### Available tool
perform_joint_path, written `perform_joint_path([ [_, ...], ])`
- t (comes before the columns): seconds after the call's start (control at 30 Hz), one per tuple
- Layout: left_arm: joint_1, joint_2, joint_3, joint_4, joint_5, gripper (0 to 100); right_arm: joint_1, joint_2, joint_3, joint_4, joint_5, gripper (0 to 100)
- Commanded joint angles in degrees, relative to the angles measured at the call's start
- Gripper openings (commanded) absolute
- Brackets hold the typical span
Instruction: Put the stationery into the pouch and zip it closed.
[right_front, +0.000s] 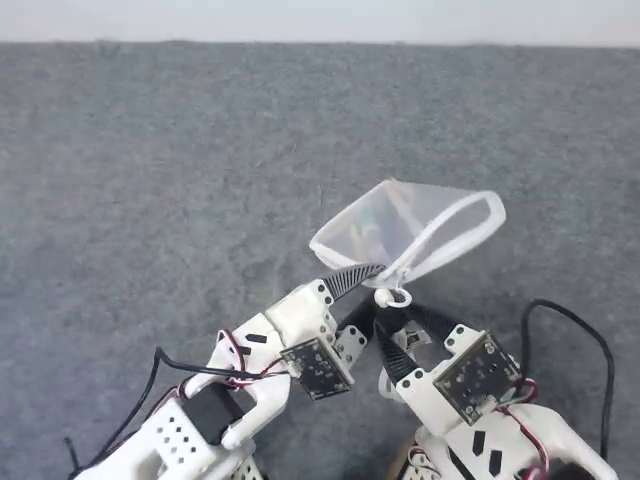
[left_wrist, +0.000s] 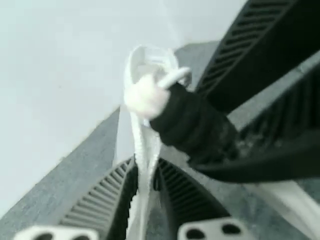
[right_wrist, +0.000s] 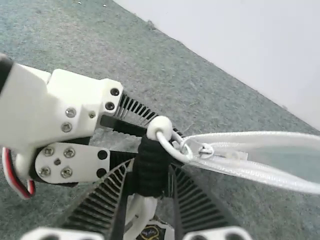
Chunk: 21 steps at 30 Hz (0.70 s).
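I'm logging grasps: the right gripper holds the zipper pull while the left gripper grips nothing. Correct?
Not quite. The left gripper is shut on the zipper edge of the pouch, as the left wrist view shows. The right gripper does hold the zipper pull.

Grey felt-like carpet (right_front: 150, 150) covered the table. A black cable (right_front: 605, 400) looped across it near the front; whether the translucent pouch (right_front: 420, 225) rested on it was unclear.
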Motion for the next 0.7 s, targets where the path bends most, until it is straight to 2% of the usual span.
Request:
perform_joint_path([
  [0.0, -0.18, -1.05, -0.57, -3.08, -0.62, 1, 0.4, -0.04, -2.73, -1.19, 0.7, 0.6],
  [0.27, -4.4, -1.05, -0.92, -2.99, -0.18, 1, 12.09, -0.04, 5.01, -12.62, -2.99, 0.6],
  [0.43, -4.75, -1.05, -2.15, 2.29, -0.18, 1, 19.12, -0.04, 8.44, -20.62, -6.77, 0.6],
  [0.67, -4.84, -1.05, -4.0, 6.33, -0.62, 1, 24.13, 0.04, 14.07, -29.58, -7.3, 0.6],
])
